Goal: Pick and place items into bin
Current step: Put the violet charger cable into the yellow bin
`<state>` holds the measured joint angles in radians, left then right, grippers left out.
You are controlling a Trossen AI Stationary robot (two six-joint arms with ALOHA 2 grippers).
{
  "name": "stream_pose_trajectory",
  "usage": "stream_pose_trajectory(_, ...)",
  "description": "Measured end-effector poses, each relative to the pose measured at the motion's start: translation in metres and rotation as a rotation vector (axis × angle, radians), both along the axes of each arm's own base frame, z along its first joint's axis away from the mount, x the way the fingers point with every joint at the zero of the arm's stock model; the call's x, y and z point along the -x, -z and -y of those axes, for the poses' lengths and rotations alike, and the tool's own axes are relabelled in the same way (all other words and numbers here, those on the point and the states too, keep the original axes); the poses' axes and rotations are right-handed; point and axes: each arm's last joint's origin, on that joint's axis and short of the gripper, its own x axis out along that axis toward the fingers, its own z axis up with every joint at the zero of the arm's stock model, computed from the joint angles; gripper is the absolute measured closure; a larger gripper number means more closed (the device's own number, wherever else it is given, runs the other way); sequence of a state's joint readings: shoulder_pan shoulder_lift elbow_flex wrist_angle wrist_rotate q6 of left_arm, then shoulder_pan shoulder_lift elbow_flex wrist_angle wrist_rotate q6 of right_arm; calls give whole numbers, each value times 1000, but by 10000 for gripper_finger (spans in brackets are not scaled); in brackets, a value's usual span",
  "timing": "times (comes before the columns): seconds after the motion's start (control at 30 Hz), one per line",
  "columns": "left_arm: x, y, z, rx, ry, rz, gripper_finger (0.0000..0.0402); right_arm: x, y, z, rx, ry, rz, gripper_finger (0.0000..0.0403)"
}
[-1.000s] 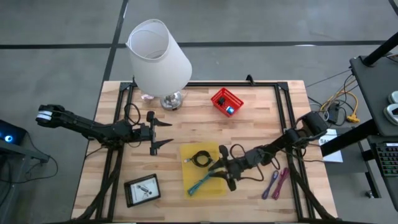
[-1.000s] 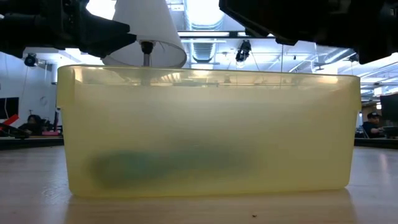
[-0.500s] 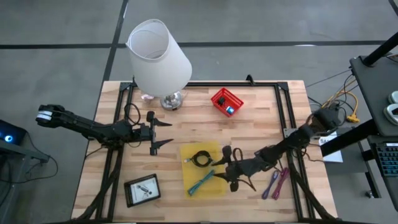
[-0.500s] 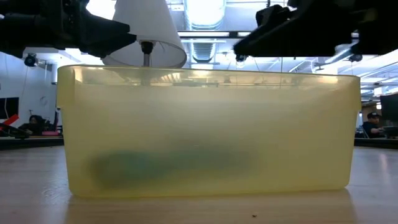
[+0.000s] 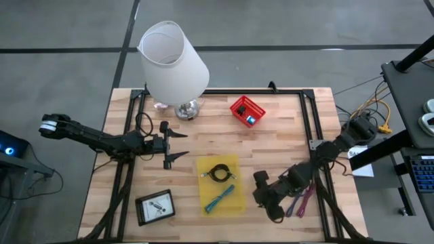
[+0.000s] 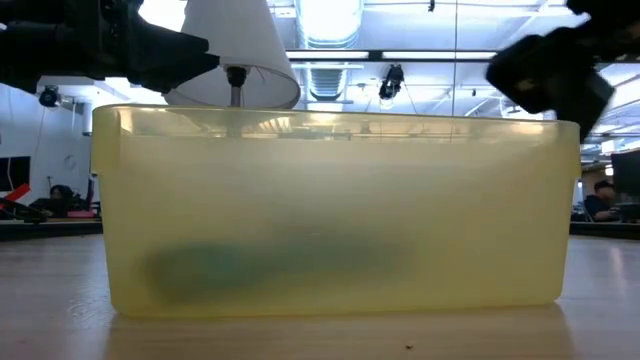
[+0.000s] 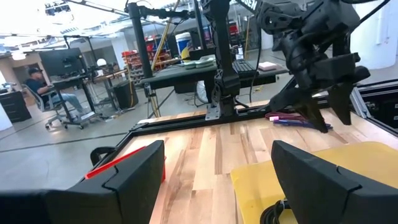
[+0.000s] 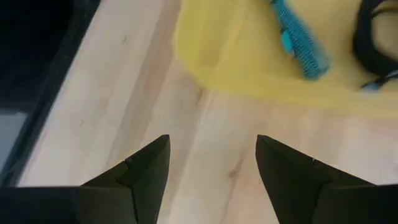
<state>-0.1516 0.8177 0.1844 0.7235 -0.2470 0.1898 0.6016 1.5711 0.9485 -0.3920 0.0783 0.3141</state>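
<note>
We find the right pincer (image 5: 266,200) spread wide and empty, poised over bare worktop (image 5: 271,135) just beside the right edge of the yellow bin (image 5: 239,203). In its wrist view the fingers (image 8: 146,168) stand apart with only wood between them. Inside the bin lie a teal strip (image 5: 220,198) and a black coiled cable (image 5: 218,173). Pink-purple strips (image 5: 303,199) rest on the worktop just right of this pincer. The left pincer (image 5: 178,144) is also spread and empty, above the worktop left of the bin. A white card with black marks (image 5: 156,206) lies near the front left corner. A red basket (image 5: 246,110) and a white lamp (image 5: 172,59) stand towards the back.
</note>
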Motion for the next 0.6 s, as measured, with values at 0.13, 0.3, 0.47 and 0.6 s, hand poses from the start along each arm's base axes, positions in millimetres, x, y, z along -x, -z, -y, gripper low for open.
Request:
stream_pose_trajectory(0.13, 0, 0, 0, 0, 0, 0, 123, 11, 3, -8, -8, 13, -62, 183)
stream_pose_trajectory(0.3, 0, 0, 0, 0, 0, 0, 123, 30, 10, -17, -58, 81, -223, 184)
stream_pose_trajectory(0.47, 0, 0, 0, 1, 0, 0, 123, 49, 12, -30, -131, 167, -365, 184)
stream_pose_trajectory(0.6, 0, 0, 0, 1, 0, 0, 123, 64, 12, -43, -152, 206, -413, 184)
